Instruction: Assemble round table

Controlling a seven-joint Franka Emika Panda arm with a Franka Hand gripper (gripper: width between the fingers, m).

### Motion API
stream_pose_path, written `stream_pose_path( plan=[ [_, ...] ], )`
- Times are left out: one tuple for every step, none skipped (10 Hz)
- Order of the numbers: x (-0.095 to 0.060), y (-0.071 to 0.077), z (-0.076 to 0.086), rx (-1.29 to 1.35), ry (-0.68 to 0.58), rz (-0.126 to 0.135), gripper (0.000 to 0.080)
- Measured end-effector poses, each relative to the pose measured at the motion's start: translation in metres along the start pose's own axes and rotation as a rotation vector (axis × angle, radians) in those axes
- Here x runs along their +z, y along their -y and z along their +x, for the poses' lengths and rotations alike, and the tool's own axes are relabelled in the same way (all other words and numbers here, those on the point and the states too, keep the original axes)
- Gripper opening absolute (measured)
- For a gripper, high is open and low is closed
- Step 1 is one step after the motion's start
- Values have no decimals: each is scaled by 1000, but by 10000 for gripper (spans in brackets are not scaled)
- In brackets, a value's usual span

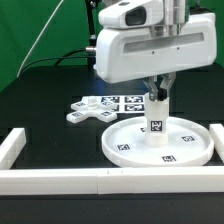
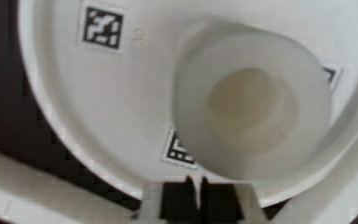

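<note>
Exterior view: the large flat round disc [image 1: 185, 148] lies flat on the black bench [image 1: 50, 140], toward the exterior view's right. The short cylinder leg [image 1: 157, 112] stands upright on the disc, near its middle, with one square tag on its side. The cross-shaped base [image 1: 90, 113] lies flat on the bench to the exterior view's left of the disc, just beside its rim and separate from it. The marker board [image 1: 126, 101] lies behind the base. The long white border rail [image 1: 60, 181] runs along the near edge of the bench and turns up both sides.

The arm descends from above. The tool [image 1: 160, 92] sits at the upper end of the leg; contact between the two cannot be confirmed in this view.

Wrist view: the tool [image 2: 194, 196] has its two fingers together, with nothing clamped between them. The leg [image 2: 247, 100] is seen end-on as a pale oval with a shallow recess, beyond the fingertips. The disc [image 2: 87, 90] fills the background, with tags visible on it.
</note>
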State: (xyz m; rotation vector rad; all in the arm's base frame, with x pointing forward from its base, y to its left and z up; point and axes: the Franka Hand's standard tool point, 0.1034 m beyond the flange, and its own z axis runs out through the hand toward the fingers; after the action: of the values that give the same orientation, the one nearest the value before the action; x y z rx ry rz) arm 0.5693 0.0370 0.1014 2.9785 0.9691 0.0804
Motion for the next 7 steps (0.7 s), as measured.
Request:
stream_pose_path(
  plan=[
    [2,0,-2,-59,4,2,168],
    [3,0,-2,-22,4,4,303],
    [3,3,-3,25,21,19,303],
    [0,6,-4,82,50,41,487],
    [-3,9,-5,98,62,51,595],
    [-3,12,-6,93,55,47,595],
    [3,15,-12,94,48,40,639]
  ],
)
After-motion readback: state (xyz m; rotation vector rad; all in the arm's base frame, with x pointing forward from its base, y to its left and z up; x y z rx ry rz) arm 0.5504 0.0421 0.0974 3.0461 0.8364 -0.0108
